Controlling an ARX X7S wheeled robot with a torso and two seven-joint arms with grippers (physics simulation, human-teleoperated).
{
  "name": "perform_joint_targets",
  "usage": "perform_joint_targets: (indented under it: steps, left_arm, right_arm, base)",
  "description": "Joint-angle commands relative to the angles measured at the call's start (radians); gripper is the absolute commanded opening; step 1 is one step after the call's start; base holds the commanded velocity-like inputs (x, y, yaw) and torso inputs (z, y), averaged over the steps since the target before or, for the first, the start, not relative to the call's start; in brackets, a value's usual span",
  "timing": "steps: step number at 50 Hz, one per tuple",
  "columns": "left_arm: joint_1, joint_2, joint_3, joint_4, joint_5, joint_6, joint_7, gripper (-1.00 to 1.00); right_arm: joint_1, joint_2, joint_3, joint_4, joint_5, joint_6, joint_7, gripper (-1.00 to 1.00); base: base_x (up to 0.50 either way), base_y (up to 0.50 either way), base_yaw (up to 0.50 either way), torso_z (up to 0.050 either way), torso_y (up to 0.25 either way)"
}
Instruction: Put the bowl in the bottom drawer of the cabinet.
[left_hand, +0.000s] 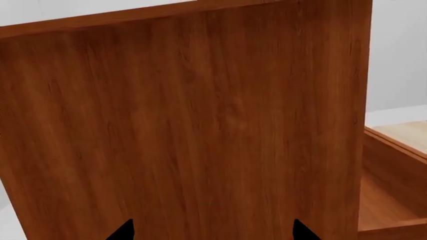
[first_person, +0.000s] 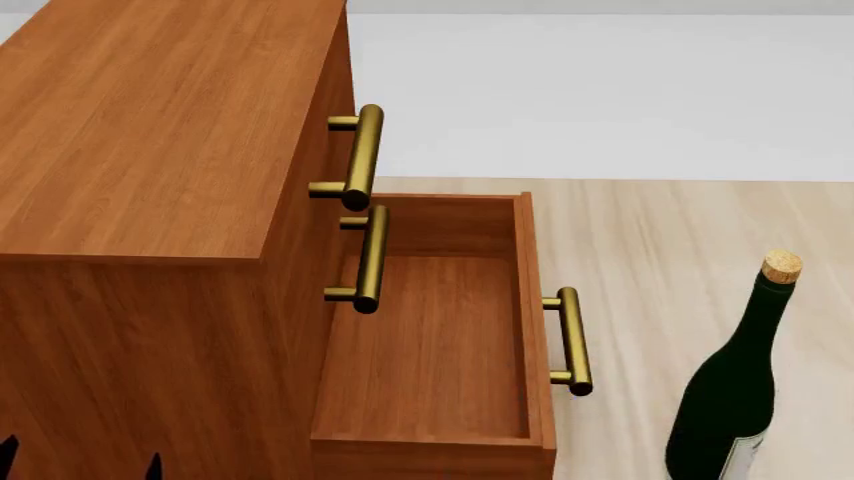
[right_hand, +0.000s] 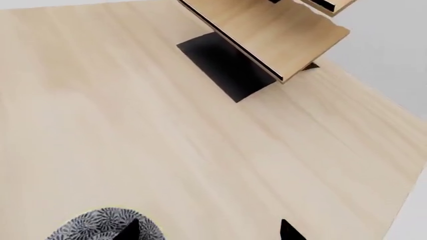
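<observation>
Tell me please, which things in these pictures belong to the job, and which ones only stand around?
Belong to the job:
- bowl, on the light wooden table, beside the right gripper
- bottom drawer, pulled open, nothing in it
- cabinet

Only standing around:
- wine bottle, corked, upright to the right of the drawer
- plywood rack on its black base
- table

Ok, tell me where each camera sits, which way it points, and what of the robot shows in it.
Head view: high up, looking down on the cabinet, the open bottom drawer and a wine bottle; dark fingertips at the lower left corner.
Left wrist view: near the left gripper, facing the cabinet's side; two fingertips show.
Right wrist view: near the right gripper, over the table, the bowl and a plywood rack.
Shared: head and left wrist both show cabinet and drawer.
</observation>
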Motion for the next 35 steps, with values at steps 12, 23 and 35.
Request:
perform_joint_targets:
  steps: [12,23,35]
  left_arm:
    - [-0.018,-0.003,-0.006,0.009,-0.055,-0.014,0.009,1.0]
    - [-0.011,-0.01,-0.003,0.014,-0.059,-0.01,0.0,1.0]
    - [-0.017,-0.019,0.008,0.01,-0.065,-0.01,-0.012,1.0]
  right_arm:
    - [-0.032,0.019,-0.005,0.091,0.063,0.0,-0.046,1.0]
    - [-0.029,0.011,-0.062,0.202,0.062,-0.072,-0.035,1.0]
    - [0.001,0.018,-0.099,0.303,0.054,-0.123,-0.022,1.0]
  base:
    - [0.0,0.0,0.0,0.0,0.0]
    - [0.0,0.0,0.0,0.0,0.0]
    - [0.0,0.0,0.0,0.0,0.0]
